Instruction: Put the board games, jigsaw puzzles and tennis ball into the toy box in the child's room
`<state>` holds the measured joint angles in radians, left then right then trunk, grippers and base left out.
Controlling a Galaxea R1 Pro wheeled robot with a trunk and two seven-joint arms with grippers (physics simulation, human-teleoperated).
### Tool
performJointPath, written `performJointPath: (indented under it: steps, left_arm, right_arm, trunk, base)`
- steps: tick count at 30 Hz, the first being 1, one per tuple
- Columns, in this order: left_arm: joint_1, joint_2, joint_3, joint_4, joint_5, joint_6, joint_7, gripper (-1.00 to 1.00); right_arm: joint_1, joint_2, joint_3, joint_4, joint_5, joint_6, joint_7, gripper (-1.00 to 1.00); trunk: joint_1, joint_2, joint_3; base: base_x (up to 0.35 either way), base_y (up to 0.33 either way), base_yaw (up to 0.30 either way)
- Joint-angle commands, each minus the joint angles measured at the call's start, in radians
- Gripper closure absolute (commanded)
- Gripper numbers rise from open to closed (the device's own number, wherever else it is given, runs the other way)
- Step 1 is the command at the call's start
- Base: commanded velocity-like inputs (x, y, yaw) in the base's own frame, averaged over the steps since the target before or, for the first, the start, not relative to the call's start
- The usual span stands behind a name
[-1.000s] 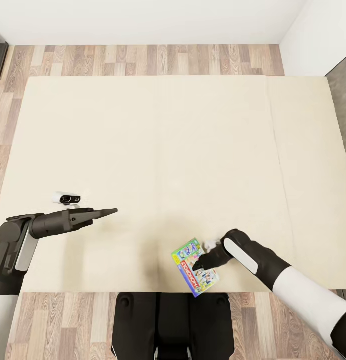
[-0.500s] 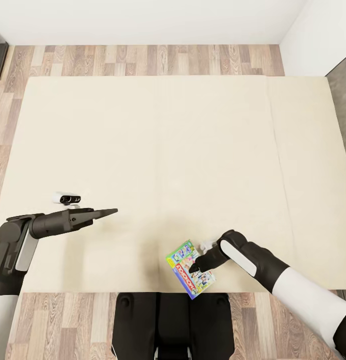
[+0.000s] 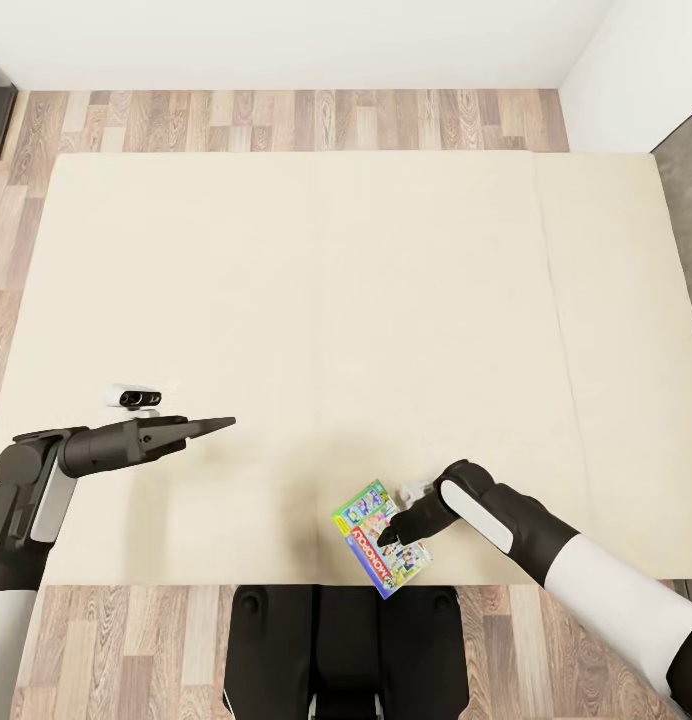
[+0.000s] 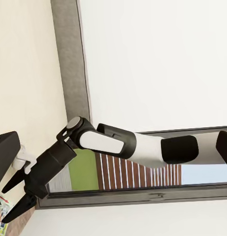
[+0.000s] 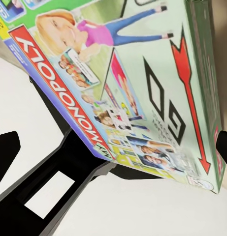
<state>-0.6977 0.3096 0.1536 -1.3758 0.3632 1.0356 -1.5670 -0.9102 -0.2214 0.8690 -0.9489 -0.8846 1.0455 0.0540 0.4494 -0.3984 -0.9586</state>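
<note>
Over the last second our right gripper [image 3: 394,532], fingers wide open at the Monopoly box [image 3: 379,538], had moved it slightly toward the bed [image 3: 286,300] edge, suggesting a push; our left gripper's [image 3: 211,426] fingers looked wide apart.

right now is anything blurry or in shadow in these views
Head view: sharp, even light, soft shadow on the bed beside the right gripper. Right wrist view: Monopoly box close but legible, dark shadow beneath. Left wrist view: crisp, no glare.

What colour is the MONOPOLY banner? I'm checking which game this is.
Red with white letters on the Monopoly box, clearest in the right wrist view.
</note>
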Motion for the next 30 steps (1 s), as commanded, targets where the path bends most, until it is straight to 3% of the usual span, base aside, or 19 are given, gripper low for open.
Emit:
performJointPath:
  steps: [1, 30]
  left_arm:
    - [0.000, 0.000, 0.000, 0.000, 0.000, 0.011, -0.004, -1.00]
    - [0.000, 0.000, 0.000, 0.000, 0.002, 0.011, -0.004, -1.00]
  right_arm:
    - [-0.001, -0.001, 0.003, -0.001, 0.006, 0.002, 0.006, -1.00]
    - [0.000, -0.007, 0.003, -0.002, -0.001, 0.002, 0.011, -1.00]
  trunk:
    - [0.001, -0.002, -0.001]
    - [0.001, -0.002, -0.001]
  base:
    - [0.000, 0.000, 0.000]
    - [0.000, 0.000, 0.000]
